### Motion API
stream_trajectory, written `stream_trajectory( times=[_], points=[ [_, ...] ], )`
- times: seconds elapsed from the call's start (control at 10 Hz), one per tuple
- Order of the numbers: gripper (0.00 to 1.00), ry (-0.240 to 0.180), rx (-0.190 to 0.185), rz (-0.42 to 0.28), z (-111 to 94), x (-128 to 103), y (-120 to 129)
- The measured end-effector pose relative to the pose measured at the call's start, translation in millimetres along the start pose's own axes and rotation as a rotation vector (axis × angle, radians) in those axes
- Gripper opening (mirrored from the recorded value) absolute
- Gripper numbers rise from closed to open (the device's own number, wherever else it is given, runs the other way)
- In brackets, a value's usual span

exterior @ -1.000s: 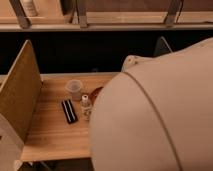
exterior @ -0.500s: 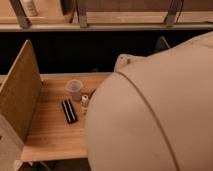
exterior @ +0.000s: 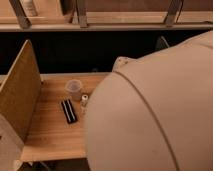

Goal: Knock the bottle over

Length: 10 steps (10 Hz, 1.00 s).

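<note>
A small bottle (exterior: 84,100) with a white cap stands upright on the wooden table (exterior: 50,135), right at the edge of my arm's large white housing (exterior: 155,110). The housing fills the right half of the view and hides the bottle's lower right side. My gripper is not in view; it is either behind the housing or out of frame.
A clear plastic cup (exterior: 73,88) stands just behind and left of the bottle. A flat black object (exterior: 69,110) lies to the bottle's left. A wooden divider panel (exterior: 20,95) walls the table's left side. A dark gap and a shelf rail (exterior: 100,25) run along the back.
The white arm housing has spread further left over the table and now covers more of the area beside the bottle. The bottle, cup and black object have not moved.
</note>
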Motion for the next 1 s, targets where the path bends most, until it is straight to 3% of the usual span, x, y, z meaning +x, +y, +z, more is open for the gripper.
stream_trajectory(
  times=[0.3, 0.6, 0.8, 1.0],
  points=[
    [0.0, -0.07, 0.08, -0.084, 37.0, -10.6, -44.3],
    [0.0, -0.132, 0.138, -0.176, 77.2, -9.5, -67.1],
    [0.0, -0.114, 0.174, -0.272, 104.9, 14.3, -74.5],
    [0.0, -0.055, 0.203, -0.376, 123.2, 47.5, -79.3]
  ],
)
